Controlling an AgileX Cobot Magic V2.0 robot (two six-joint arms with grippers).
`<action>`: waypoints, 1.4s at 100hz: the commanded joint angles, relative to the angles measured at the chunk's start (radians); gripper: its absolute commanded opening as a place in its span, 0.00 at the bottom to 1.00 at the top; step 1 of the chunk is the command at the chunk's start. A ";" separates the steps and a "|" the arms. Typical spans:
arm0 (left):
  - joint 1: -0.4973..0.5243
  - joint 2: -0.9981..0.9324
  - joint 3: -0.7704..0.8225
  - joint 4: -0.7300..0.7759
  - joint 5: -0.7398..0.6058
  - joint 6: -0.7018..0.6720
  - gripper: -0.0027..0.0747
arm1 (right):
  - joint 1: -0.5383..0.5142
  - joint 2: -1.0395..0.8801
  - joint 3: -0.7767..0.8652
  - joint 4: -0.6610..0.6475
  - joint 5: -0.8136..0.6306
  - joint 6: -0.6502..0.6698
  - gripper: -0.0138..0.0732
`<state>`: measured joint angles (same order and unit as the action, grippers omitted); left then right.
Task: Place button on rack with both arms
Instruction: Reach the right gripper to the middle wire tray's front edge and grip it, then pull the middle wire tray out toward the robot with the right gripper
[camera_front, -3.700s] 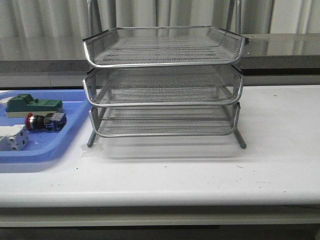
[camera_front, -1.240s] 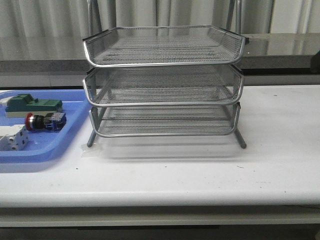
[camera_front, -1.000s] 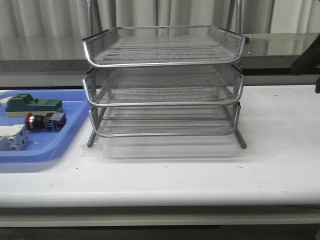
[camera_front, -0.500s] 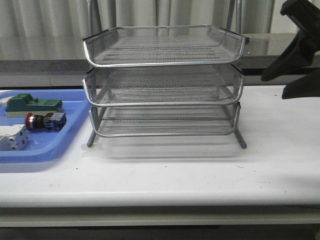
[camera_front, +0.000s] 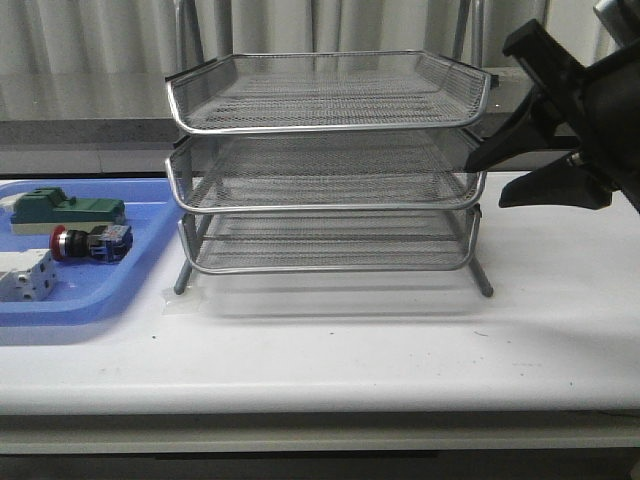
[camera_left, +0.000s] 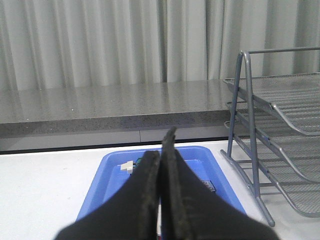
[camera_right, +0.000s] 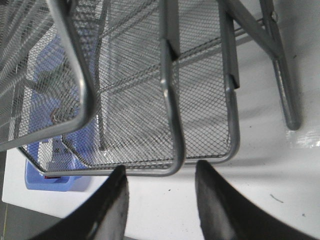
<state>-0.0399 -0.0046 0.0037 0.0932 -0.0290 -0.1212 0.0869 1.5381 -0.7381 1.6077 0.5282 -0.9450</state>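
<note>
My right gripper (camera_front: 493, 178) is matte black, with two long tapering fingers (camera_right: 116, 210) ending in blunt tips. My left gripper (camera_left: 161, 150) is equally black, its finger edges looking slightly ridged, though that close view is dim.

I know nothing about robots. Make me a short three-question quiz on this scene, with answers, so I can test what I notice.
1. True or false: the button already lies on the rack.
2. Which hand has its fingers apart? A) left hand B) right hand
3. Fill in: the button lies in the blue ____, between a green part and a white part.

Key
1. False; it lies left of the rack, not on it.
2. B; the right wrist view shows a gap between its fingers, while the left ones are pressed together.
3. tray
</note>
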 joint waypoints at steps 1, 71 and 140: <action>0.003 -0.032 0.034 -0.003 -0.079 -0.007 0.01 | 0.001 -0.010 -0.042 0.040 0.045 -0.018 0.55; 0.003 -0.032 0.034 -0.003 -0.079 -0.007 0.01 | 0.002 0.176 -0.172 0.061 0.158 -0.021 0.25; 0.003 -0.032 0.034 -0.003 -0.079 -0.007 0.01 | 0.002 0.040 0.034 -0.047 0.113 -0.060 0.11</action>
<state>-0.0399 -0.0046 0.0037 0.0932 -0.0290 -0.1212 0.0869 1.6505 -0.7439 1.6014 0.6387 -0.9773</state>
